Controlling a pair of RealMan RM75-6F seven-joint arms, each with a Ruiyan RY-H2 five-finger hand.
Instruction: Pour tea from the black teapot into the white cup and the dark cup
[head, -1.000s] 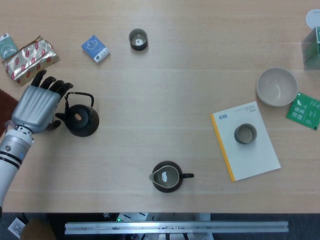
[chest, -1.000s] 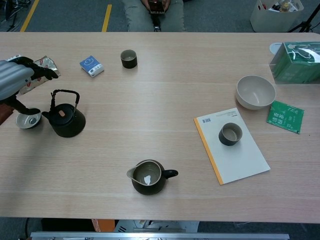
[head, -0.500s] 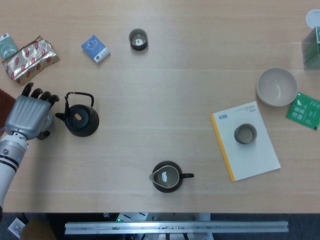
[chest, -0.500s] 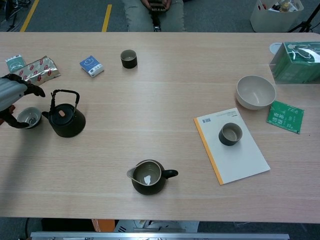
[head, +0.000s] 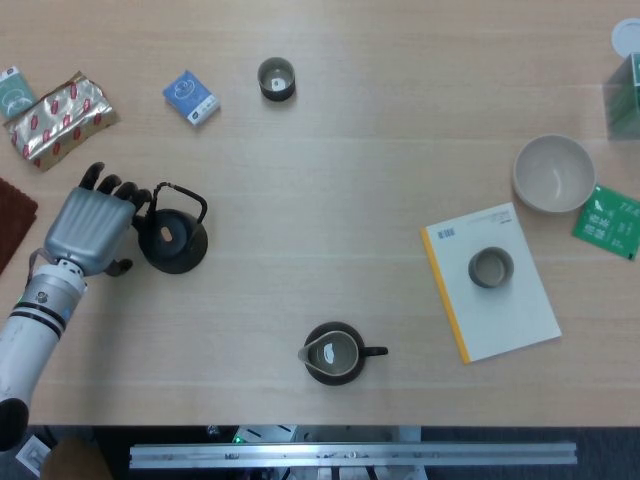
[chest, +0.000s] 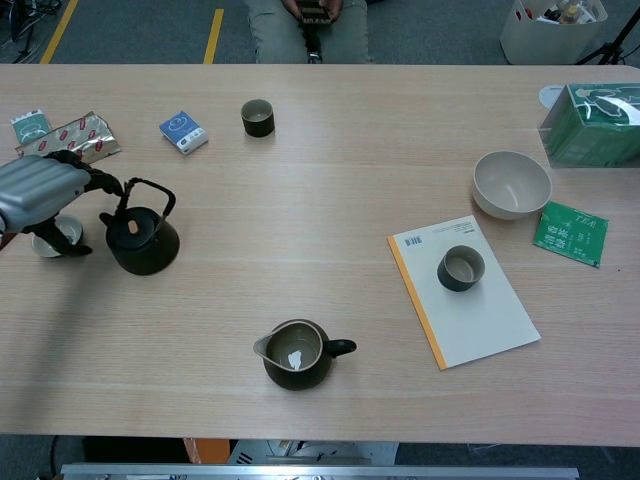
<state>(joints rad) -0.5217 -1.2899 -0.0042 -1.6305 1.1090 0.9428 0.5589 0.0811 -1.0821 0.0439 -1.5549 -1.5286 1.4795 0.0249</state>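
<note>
Black teapot (head: 173, 240) sits near table's (head: 340, 210) left edge, left hand (head: 92, 228) against its handle, grasp unclear. White cup (chest: 52, 236) just left of it; dark cup (head: 276, 78) near far edge. Right hand out of view.

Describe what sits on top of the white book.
A dark cup stands on the book, with nothing inside. The patch of cover beneath the cup is hidden.
</note>
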